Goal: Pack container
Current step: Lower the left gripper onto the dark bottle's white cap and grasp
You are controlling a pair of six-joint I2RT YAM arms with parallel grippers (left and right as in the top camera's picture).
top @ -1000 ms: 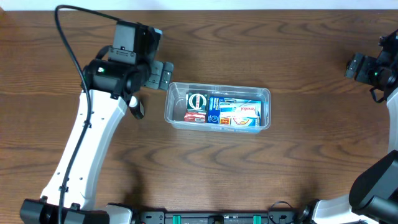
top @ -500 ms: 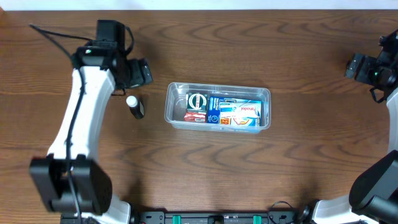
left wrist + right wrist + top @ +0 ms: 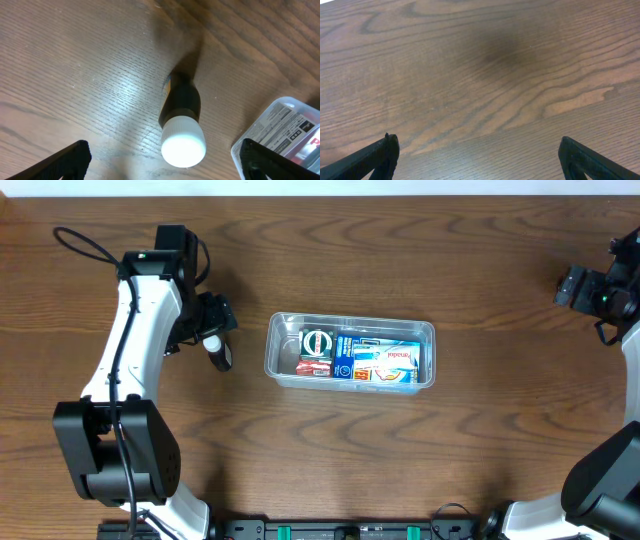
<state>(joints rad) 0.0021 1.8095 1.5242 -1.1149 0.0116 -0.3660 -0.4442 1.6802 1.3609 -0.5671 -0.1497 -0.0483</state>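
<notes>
The clear plastic container [image 3: 280,370] sits mid-table, holding several small packets, one of them green with a round white logo. A small dark bottle with a white cap [image 3: 218,352] rests on the wood just left of it, standing upright with the cap on top. My left gripper is open and hovers over the cap without touching it. In the left wrist view the bottle [image 3: 182,122] stands between and beyond the fingertips [image 3: 75,156] of the left gripper [image 3: 165,167], and the container's corner [image 3: 272,131] shows at right. My right gripper [image 3: 580,288] is open at the far right.
The right wrist view shows only bare wood between the wide-open right gripper [image 3: 480,160] fingers. A black cable [image 3: 75,242] loops off the left arm near the table's back left.
My left arm has swung left, away from the container's left end. Its gripper now hangs over the small bottle. The bottle, container and right arm have not moved.
</notes>
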